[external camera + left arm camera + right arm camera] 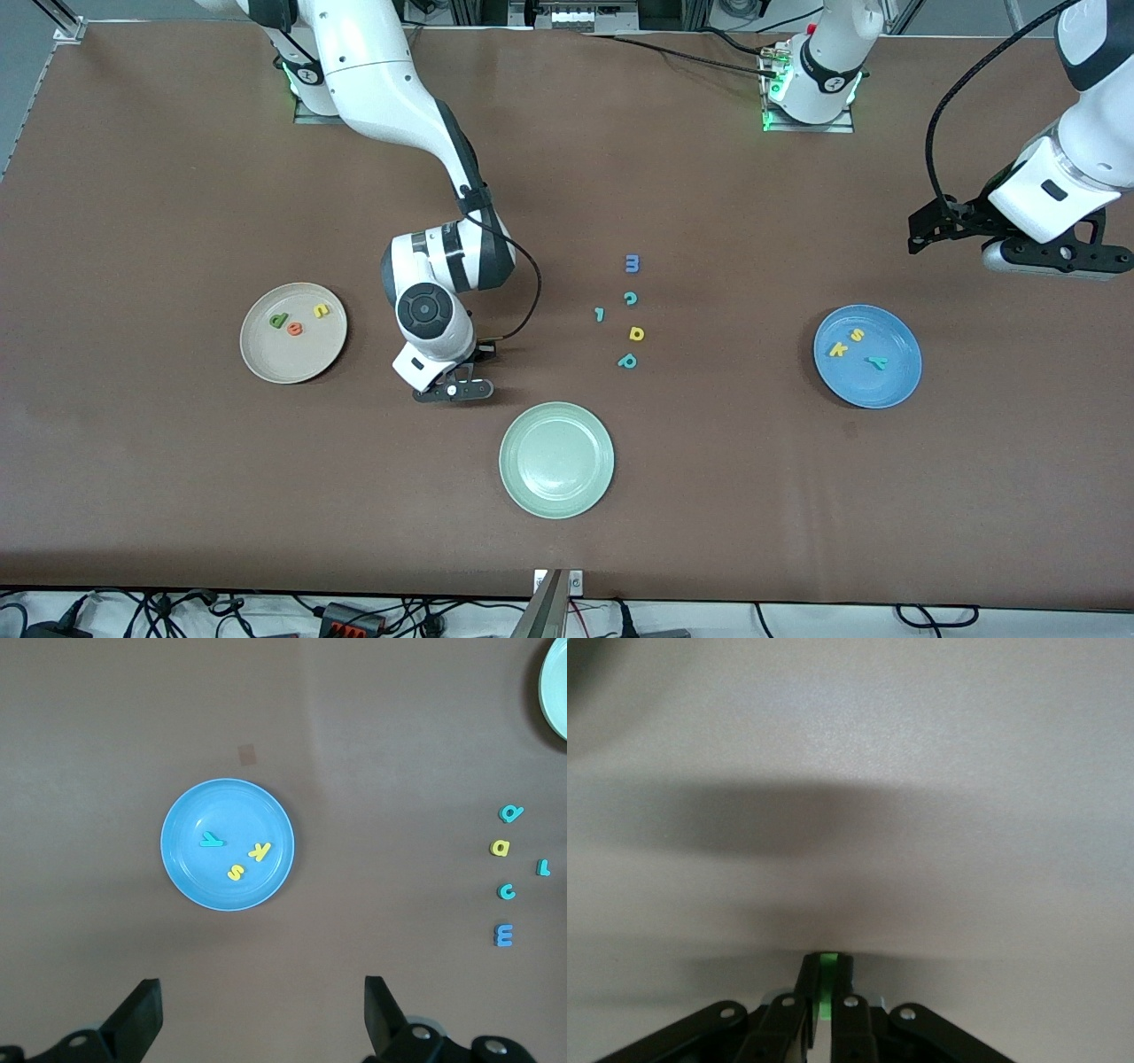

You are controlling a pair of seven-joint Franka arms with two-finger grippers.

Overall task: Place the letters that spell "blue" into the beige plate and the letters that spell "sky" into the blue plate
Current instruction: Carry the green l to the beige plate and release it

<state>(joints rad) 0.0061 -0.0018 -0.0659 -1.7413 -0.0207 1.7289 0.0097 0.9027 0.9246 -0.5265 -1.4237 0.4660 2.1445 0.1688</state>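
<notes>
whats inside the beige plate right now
Three letters lie in the beige plate: a green b, an orange e, a yellow u. Nothing covers them.

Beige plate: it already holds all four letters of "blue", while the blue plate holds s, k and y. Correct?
Not quite. In the front view the beige plate holds only three letters: the b, e and u. The l is pinched in the right gripper, as the right wrist view shows. The blue plate does hold s, k and y.

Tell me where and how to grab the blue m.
Come straight down from above and pinch the blue m across its outer edges: it lies flat on the table, too thin for a side approach, apart from the teal c.
</notes>
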